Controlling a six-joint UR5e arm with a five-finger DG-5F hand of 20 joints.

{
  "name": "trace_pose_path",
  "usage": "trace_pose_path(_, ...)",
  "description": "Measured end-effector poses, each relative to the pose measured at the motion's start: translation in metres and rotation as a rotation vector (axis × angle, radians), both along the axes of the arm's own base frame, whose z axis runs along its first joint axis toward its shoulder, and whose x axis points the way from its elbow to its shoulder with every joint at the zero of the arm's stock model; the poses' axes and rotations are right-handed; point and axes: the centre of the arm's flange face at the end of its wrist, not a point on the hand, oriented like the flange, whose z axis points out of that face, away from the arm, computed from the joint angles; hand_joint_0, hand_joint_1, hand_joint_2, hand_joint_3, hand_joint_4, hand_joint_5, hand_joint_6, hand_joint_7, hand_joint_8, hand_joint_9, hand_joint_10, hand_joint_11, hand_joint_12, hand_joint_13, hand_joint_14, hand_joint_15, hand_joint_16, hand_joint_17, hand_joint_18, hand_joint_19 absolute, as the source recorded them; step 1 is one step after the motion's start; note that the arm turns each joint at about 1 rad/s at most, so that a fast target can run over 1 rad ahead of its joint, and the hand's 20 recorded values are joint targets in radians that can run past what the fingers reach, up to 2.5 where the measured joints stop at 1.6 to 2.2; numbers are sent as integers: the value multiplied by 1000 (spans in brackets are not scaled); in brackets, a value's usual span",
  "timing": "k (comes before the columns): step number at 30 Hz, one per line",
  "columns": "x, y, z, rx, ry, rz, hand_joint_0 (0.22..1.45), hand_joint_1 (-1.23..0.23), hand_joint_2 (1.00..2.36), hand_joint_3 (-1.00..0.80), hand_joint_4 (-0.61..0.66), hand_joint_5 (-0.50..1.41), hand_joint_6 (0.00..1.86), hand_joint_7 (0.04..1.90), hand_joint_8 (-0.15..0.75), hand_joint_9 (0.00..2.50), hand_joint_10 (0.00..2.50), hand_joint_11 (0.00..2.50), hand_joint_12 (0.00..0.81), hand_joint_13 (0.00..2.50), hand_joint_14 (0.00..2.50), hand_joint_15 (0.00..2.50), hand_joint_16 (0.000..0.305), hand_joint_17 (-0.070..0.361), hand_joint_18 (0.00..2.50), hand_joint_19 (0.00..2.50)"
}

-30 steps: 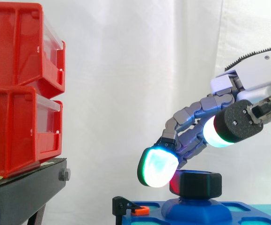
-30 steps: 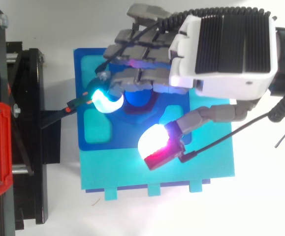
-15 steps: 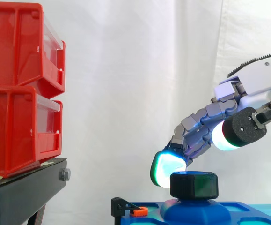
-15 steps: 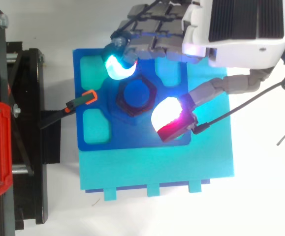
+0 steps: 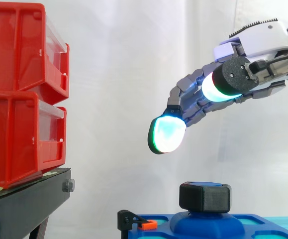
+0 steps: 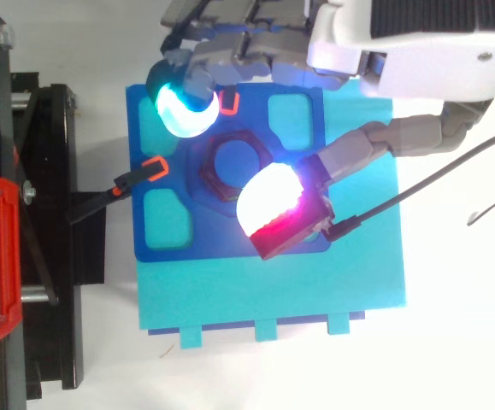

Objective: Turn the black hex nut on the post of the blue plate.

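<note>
Robot hand (image 5: 263,42): one unit, open, fingers loosely extended with a slight bend and nothing held. In the side view it hangs in the air, with clear space beneath it. One fingertip (image 5: 166,134) glows cyan-green at the low front end of the robot hand; the thumb pad (image 6: 273,205) glows white and red.

Black hex nut (image 5: 205,196): one, seated on the post (image 6: 237,160), directly below the fingers and apart from every pad. In the top view the nut lies between the cyan fingertip and the thumb pad, and the thumb pad overlaps one edge of it.

Blue plate (image 6: 196,243): one, beneath the robot hand, resting on one cyan base (image 6: 273,290).

Orange clips: two, one (image 6: 154,165) beside the nut beyond the fingertips, one (image 6: 230,102) just by the cyan fingertip.

Red bins: two, stacked, upper (image 5: 19,45) on lower (image 5: 19,139), on one black stand (image 5: 24,204), well beyond the fingertips.
</note>
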Motion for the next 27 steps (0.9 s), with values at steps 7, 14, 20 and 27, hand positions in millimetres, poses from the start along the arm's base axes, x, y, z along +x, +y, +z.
trace_pose_path(7, 6, 16, -19, 4, -49, 5, 467, -315, 1000, -500, 162, -209, 502, 773, 240, 298, 1, 0, 358, 185, 0, 3, 56, 126, 0, 0)
trace_pose_path(14, 14, 37, -39, 9, -120, -9, 468, -315, 1000, -500, 165, -207, 502, 778, 240, 297, 0, 0, 359, 174, 0, 7, 56, 126, 0, 0)
trace_pose_path(20, 15, 52, -43, 4, -108, -14, 468, -297, 1000, -500, 169, -209, 503, 823, 238, 271, 0, 26, 355, 138, 0, 22, 56, 125, 0, 8)
trace_pose_path(27, 12, 59, -46, 1, -77, -7, 469, -304, 1000, -500, 165, -211, 503, 877, 234, 263, 0, 24, 355, 137, 0, 26, 55, 125, 0, 8)
